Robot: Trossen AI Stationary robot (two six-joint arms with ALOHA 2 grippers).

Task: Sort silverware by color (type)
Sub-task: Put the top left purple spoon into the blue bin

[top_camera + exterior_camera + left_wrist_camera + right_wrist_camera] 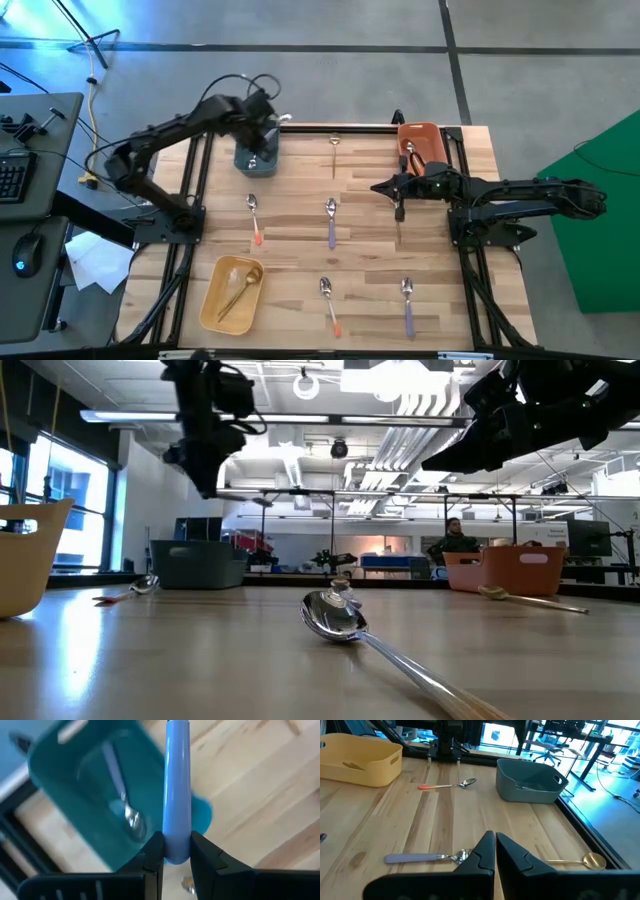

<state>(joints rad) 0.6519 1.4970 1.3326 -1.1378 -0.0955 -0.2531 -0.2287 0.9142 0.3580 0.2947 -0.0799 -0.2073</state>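
Note:
My left gripper (pixel 256 150) is shut on a purple-handled utensil (pixel 177 780) above the grey-blue bin (pixel 243 160), which holds another purple-handled utensil (pixel 125 810). My right gripper (pixel 400 205) is shut and empty, above the table next to the orange bin (pixel 425 135). On the table lie a gold spoon (pixel 335 152), an orange-handled spoon (pixel 254 215), a purple-handled fork (pixel 331 222), a second orange-handled spoon (pixel 329 302) and a purple-handled spoon (pixel 407 302). The fork (pixel 427 857) lies below and to the left of my right fingertips (pixel 495 851). My left gripper pinches the purple handle (pixel 177 842) between its two fingers, near the end away from the silver head. The fingers lie across the handle, which sticks out beyond them. The utensil is lifted clear, over the grey-blue bin.
A yellow bin (pixel 215 300) at the near left holds a gold utensil (pixel 238 288). The orange bin holds an orange-handled utensil (pixel 410 152). Black frame rails run along the table's left and right sides. Bare wood lies between the spoons.

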